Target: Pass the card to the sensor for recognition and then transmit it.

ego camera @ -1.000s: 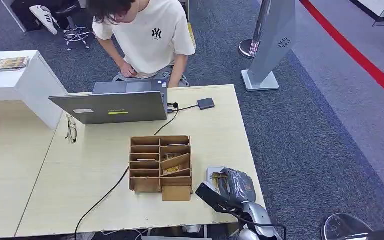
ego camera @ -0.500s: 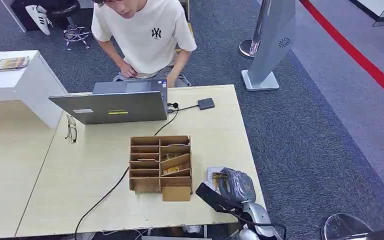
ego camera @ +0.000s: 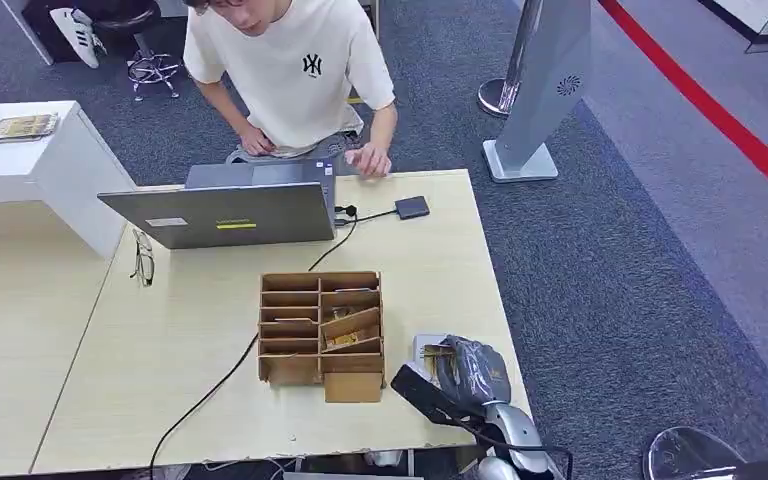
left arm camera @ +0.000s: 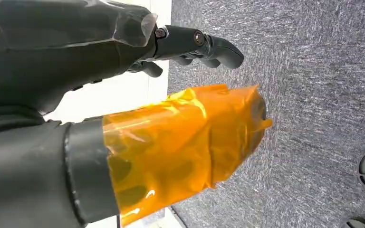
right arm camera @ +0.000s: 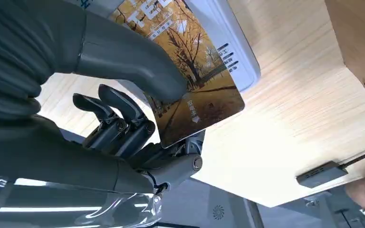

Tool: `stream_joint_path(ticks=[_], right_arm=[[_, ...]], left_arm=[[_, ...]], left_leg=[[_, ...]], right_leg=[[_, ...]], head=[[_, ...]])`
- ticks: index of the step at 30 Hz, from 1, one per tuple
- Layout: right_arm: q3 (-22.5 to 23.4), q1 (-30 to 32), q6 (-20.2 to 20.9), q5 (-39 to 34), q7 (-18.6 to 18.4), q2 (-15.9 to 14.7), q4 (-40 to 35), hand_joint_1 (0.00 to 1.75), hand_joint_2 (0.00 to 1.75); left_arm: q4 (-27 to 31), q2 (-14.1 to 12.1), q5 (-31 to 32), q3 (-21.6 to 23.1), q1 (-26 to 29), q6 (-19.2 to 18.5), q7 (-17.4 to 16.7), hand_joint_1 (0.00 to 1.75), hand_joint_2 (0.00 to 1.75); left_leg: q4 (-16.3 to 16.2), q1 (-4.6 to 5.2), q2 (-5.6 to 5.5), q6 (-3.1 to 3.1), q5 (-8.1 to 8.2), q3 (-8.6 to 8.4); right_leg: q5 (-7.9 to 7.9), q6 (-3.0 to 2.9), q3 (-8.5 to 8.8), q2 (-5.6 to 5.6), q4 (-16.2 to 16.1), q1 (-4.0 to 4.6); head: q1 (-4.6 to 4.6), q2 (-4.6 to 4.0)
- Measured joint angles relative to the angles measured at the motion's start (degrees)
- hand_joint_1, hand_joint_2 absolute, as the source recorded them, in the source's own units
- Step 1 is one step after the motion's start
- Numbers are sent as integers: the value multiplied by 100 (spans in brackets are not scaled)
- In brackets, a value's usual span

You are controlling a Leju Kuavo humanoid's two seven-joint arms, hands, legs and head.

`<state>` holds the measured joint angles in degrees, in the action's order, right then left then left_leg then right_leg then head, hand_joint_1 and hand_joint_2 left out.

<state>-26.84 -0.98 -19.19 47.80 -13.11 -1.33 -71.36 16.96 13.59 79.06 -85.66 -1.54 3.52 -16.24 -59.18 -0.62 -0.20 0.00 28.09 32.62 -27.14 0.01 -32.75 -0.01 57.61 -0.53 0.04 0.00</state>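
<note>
Card over reader, right side of pale wooden worktop.

Right hand pinched the autumn-tree printed card between thumb and fingers, flat over the white sensor pad; long axis pointed away from palm. Left hand held nothing, fingers loosely curled, far off.

setting: office or demo floor. evidence: grey-blue carpet with a red floor stripe at far right; light wood-grain desk, a second desk adjoining at left; open grey laptop at the far edge, black cable trailing across the top; cardboard sorting box with compartments; white cabinet at far left; swivel chair base; grey freestanding kiosk; seated person behind the laptop.
</note>
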Motion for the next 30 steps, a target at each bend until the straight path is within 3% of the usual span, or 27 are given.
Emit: stream_joint_path(ticks=[30], right_arm=[[2, 0, 24, 0, 0, 35, -2, 175, 175]], left_arm=[[44, 37, 35, 0, 0, -4, 2, 0, 0]], left_leg=[[0, 0, 0, 0, 0, -1]], right_leg=[[0, 0, 1, 0, 0, 0]], head=[[0, 0]])
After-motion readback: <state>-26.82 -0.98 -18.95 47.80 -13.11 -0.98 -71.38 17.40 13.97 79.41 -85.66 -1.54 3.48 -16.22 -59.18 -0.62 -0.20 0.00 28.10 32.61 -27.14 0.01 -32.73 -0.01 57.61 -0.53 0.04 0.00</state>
